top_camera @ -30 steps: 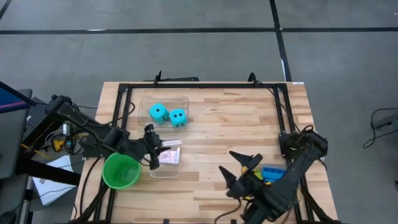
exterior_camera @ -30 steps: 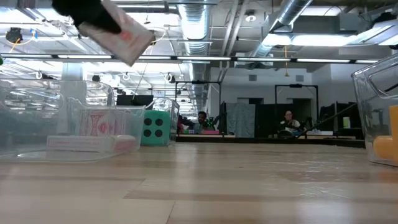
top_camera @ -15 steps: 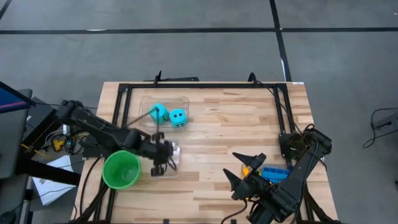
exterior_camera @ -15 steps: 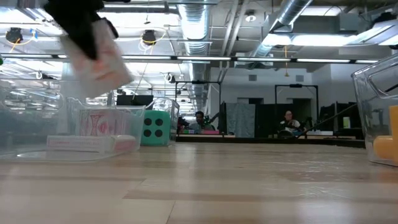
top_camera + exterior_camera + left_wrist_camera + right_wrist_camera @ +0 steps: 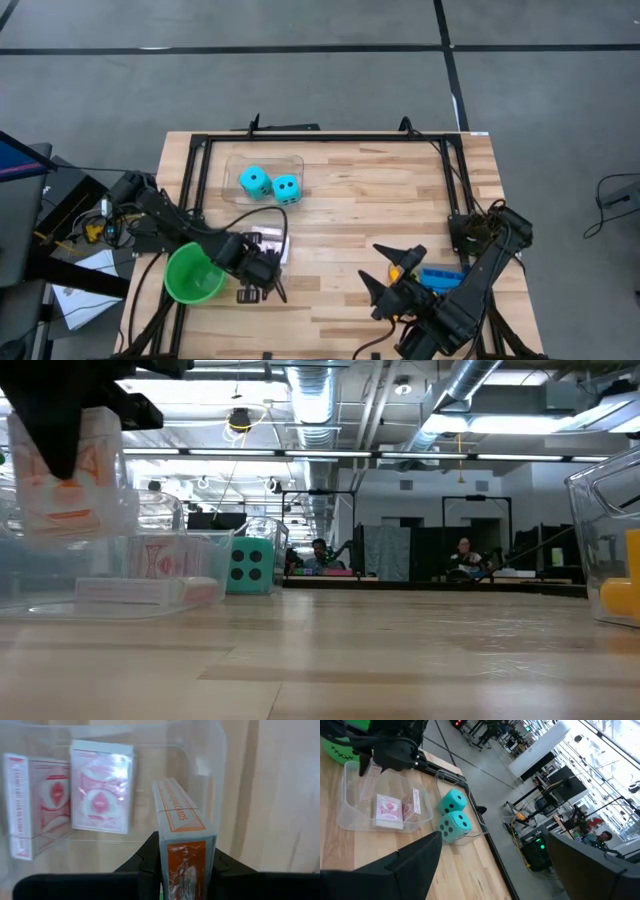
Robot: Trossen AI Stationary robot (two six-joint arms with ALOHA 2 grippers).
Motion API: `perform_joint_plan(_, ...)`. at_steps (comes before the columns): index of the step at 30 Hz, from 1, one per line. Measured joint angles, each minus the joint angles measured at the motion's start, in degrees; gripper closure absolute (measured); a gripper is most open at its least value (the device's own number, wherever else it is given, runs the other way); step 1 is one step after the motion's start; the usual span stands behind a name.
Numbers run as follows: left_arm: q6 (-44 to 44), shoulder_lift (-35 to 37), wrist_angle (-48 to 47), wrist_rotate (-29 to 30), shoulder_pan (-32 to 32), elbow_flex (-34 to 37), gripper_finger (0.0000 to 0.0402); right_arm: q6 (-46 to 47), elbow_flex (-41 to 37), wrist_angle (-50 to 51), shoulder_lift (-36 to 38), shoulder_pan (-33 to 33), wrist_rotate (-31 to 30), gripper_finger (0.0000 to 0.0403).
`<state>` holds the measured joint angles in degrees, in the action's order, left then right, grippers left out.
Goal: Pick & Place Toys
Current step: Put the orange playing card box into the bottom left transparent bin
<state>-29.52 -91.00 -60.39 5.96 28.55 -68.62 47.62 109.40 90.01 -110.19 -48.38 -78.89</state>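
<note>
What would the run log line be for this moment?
left end effector: shut on card deck over clear bin | bin: two decks | right end effector: open, waiting

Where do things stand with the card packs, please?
Left gripper shut on card pack, over the clear bin. Right gripper open, waiting. Two packs already inside. Nothing in the way.

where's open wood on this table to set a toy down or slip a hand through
Bare wood runs down the middle, between the dice bin and the right hand. The left side is crowded: the green cup, the card bin, and the left hand holding a card deck.
</note>
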Motion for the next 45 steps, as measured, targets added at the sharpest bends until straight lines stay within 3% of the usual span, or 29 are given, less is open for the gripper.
perform_joint_plan(16,-0.98,-0.57,0.48,1.24,-0.32,4.57,0.0342,0.02,0.0,-0.01,0.0,0.57,1.51,0.0051)
perform_joint_plan(33,0.49,-0.81,7.31,-0.63,-0.36,8.37,0.0341,0.0,0.0,0.0,-0.04,0.88,1.73,0.0051)
perform_joint_plan(45,1.22,-0.81,7.79,-0.68,-0.37,8.37,0.0224,0.0,0.0,0.0,-0.04,0.89,1.75,0.0051)
